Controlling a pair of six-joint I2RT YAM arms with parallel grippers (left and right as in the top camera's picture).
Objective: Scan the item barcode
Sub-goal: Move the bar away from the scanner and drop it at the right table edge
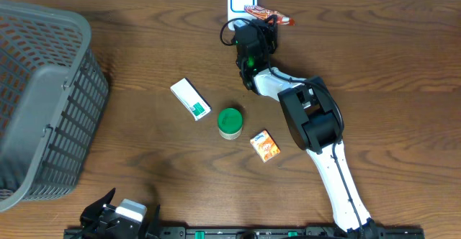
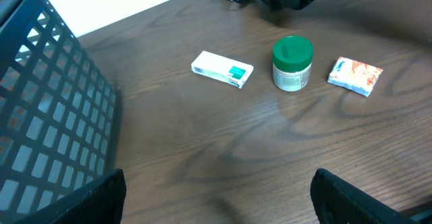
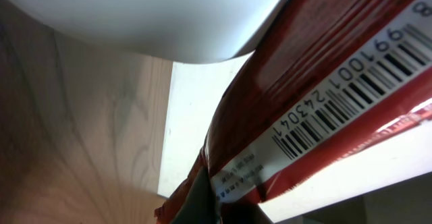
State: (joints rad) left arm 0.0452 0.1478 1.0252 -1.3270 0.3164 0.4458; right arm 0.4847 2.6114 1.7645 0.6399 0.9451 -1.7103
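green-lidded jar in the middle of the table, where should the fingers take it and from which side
Probably straight down from above, fingers closing across the lid of the green-lidded jar: it stands upright and round, and the white and green box and orange packet lie apart from it.

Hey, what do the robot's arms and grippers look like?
The right arm has white links and black joints; the right gripper is black, with a green spot and a looped black cable. The left gripper is black with a pale grey block.
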